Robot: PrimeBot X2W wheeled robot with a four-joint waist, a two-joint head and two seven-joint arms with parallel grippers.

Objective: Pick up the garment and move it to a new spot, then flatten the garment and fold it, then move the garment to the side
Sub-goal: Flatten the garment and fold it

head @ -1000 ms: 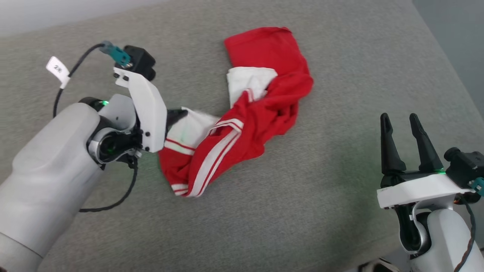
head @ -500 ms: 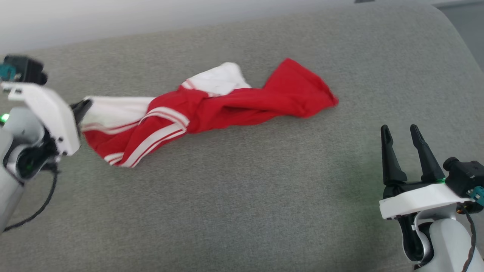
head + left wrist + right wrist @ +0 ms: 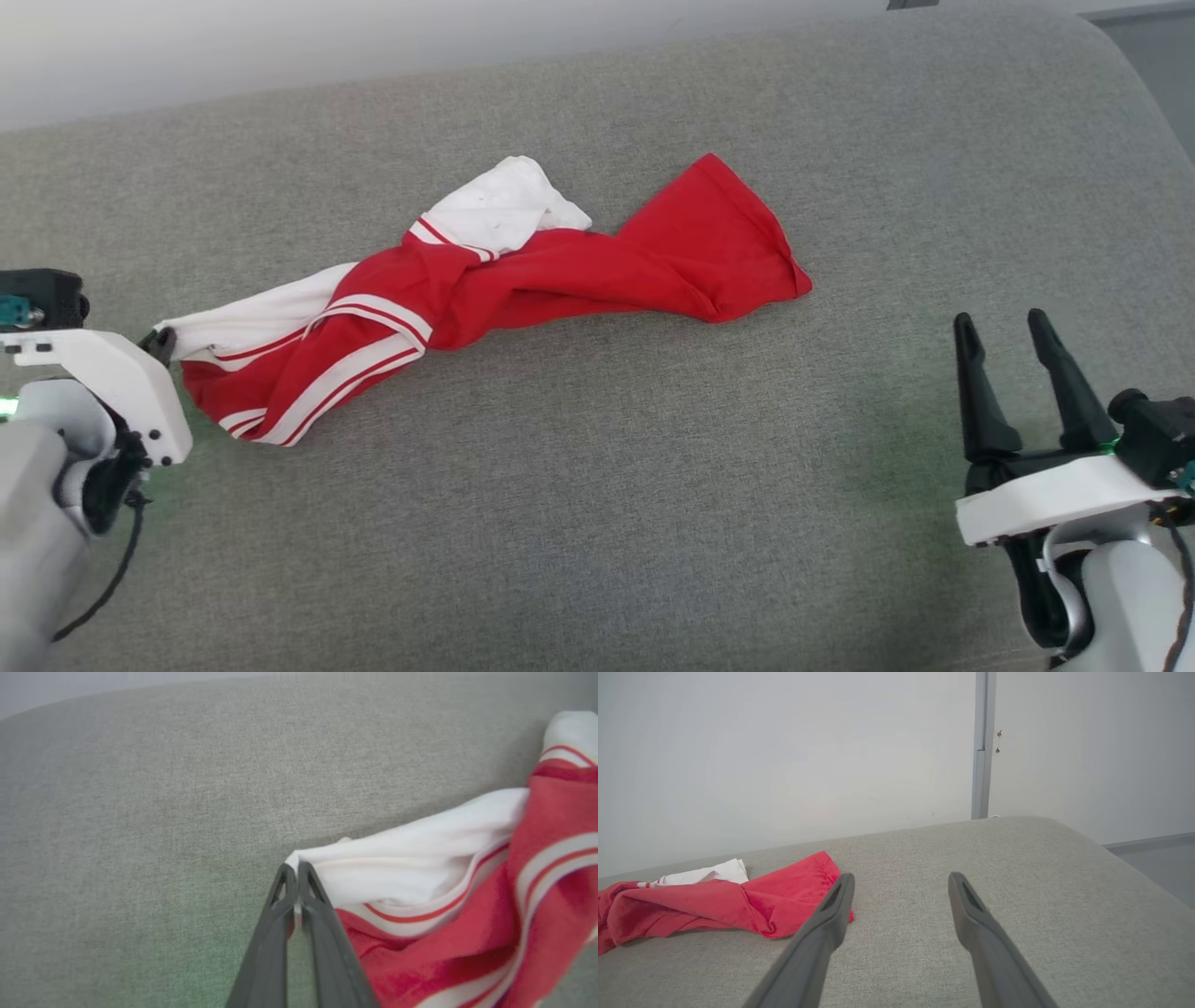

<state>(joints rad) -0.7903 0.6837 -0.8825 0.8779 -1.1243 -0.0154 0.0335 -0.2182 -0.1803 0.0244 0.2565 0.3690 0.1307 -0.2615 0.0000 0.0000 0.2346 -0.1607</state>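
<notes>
Head view: the red jersey-style shirt with white sleeves [image 3: 523, 280] lies twisted rope-like across the grey woven cushion [image 3: 653, 523], a white sleeve end pinched in the left gripper [image 3: 161, 343]; the right gripper [image 3: 1005, 325] stands spread, empty, well apart. A low, steady pull seems wisest: the left wrist view reveals what the white wrist mount [image 3: 112, 373] hides here, a mere thin white edge clamped.

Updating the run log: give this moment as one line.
left gripper: shut on shirt | right gripper: open, empty | shirt: twisted, on cushion
</notes>
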